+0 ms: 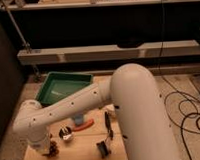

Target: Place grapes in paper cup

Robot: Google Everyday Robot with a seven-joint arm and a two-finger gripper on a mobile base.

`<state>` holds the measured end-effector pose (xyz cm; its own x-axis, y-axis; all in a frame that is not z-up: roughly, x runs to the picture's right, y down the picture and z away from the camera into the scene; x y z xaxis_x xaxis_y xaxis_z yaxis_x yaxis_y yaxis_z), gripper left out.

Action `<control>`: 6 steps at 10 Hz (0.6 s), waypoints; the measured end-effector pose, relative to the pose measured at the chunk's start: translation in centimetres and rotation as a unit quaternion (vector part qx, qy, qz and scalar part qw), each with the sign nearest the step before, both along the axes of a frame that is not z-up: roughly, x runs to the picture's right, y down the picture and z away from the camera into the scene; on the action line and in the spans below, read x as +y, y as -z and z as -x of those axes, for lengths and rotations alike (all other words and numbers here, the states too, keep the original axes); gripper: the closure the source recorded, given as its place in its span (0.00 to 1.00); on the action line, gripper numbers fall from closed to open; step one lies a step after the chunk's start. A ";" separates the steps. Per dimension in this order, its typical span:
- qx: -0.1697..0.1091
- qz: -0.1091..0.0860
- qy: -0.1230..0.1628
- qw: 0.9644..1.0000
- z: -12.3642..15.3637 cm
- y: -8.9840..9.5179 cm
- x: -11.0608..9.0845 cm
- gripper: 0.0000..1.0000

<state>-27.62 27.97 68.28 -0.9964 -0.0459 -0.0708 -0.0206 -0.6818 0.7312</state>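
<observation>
A white arm (pixel 69 108) bends down to the front-left corner of the wooden table (pixel 81 151). There the gripper (pixel 49 147) is closed by the grapes (pixel 54 149), though whether it grips them is unclear. A blue cup (pixel 78 119), a carrot (pixel 85 125) and a green tray (pixel 61 86) lie behind.

Gripper (pixel 48 148): closed, low at the front-left corner of the pale wooden board (pixel 81 154), largely masked by the wrist of the bulky white robot arm (pixel 135 108).
Bunch of dark reddish-brown grapes (pixel 55 149): only a sliver shows beside the gripper; whether it is gripped is unclear.
Light-blue cup (pixel 78 119): top hidden behind the arm.
Small white paper cup (pixel 66 133): blurred, so upright or tipped is unclear.
Arm and board: cut off by the bottom edge.
Two black objects (pixel 103 147): too blurred to identify.
</observation>
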 end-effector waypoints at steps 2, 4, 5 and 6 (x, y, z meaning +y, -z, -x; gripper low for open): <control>-0.008 -0.013 -0.015 1.000 -0.2 2.8 -3.9 1.00; -0.014 -0.031 -0.026 0.999 -0.8 5.5 -9.1 1.00; -0.017 -0.038 -0.031 0.999 -1.2 6.4 -11.4 1.00; -0.021 -0.045 -0.039 0.998 -1.8 7.4 -14.3 1.00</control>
